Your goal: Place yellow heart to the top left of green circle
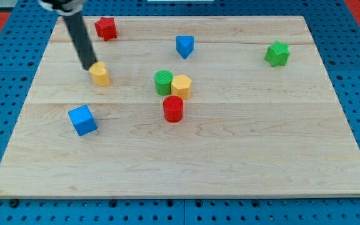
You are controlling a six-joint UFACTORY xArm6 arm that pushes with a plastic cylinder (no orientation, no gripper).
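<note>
Pale wood makes up the board point(186, 162), a light-grained top of long planks joined side by side, their seams running across the view. It lies on a blue pegboard surface point(355, 75) dotted with small holes, and a strip of red shows at the view's top corners.

Small matte blocks sit on the wood. The yellow heart point(100, 74) rests toward the view's upper left, its rounded lobes only roughly legible. The green circle point(163, 82), a short ribbed cylinder, stands near the centre and touches a yellow hexagon point(182, 86) on its right side. Just below that pair stands a red cylinder point(174, 109). A blue cube point(82, 120) lies below the heart, toward the view's left. A blue triangle-like block point(184, 46) sits above the green circle, a red star-shaped block point(105, 28) lies near the top left, and a green star-shaped block point(277, 54) sits far off toward the top right.

The arm ends in a straight dark rod that slants down from the view's top left, and it carries no jaws, so nothing opens or closes. The tip point(90, 67) meets the upper left edge of the yellow heart, touching or nearly so. The heart lies to the left of the green circle and slightly above it, well apart from it.
</note>
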